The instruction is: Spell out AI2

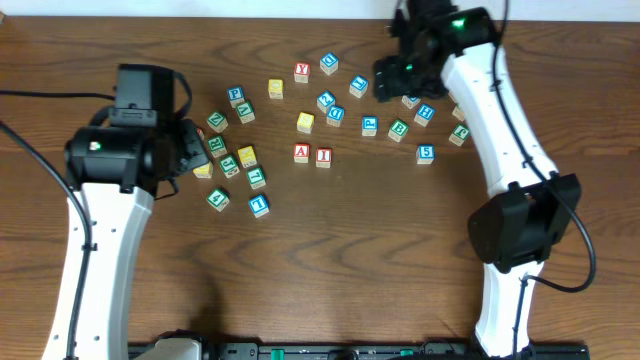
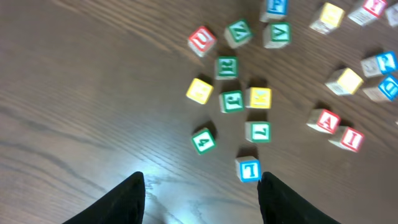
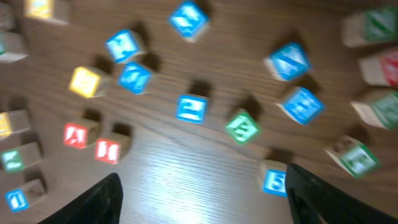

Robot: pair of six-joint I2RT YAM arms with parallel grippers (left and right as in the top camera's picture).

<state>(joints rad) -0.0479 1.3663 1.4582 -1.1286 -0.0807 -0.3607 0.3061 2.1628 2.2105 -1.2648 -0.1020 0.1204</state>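
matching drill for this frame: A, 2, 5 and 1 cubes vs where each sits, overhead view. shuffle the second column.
Things:
1. A cube
2. 2 cube
3. 5 cube
4. 1 cube

Places:
a. bottom right corner of the left-hand cluster
b. right beside the I cube, mid table
c. next to a green cube, in the right-hand cluster
d. lowest cube of the right-hand cluster

Pairs: 1-b, 2-c, 3-d, 4-a

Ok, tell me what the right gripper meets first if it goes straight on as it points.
The right gripper is open over bare table; straight on, the first block is a blue cube, probably the 2, though blur and depth leave that unsure.
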